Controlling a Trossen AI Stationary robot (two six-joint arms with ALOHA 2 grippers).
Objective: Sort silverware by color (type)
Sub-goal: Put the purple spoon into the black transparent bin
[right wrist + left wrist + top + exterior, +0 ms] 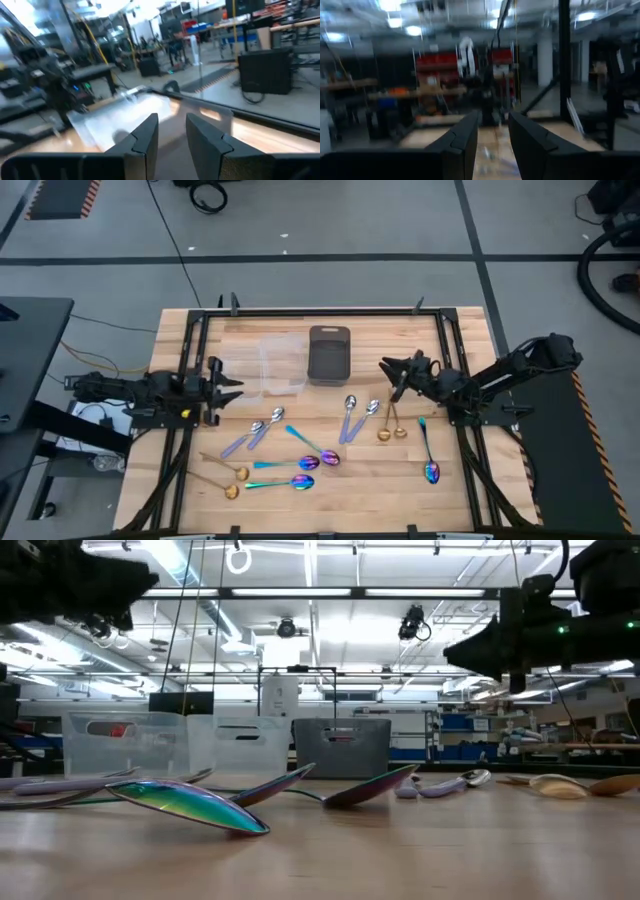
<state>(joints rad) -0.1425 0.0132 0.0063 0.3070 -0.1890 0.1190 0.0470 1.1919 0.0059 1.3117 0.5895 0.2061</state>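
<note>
While scattered, twelve spoons [300, 463].

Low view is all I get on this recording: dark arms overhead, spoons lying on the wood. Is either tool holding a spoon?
Observer: No. The wrist views show the left tool and the right tool open, with nothing between their fingers.
Operator: Where are they over the table?
Observer: From above, the left tool is beside the clear containers, and the right tool is just right of the dark gray tray.
Operator: Anything sorted yet?
Observer: It doesn't look so. The silver spoons, gold spoons and rainbow spoons lie mixed on the table.
</note>
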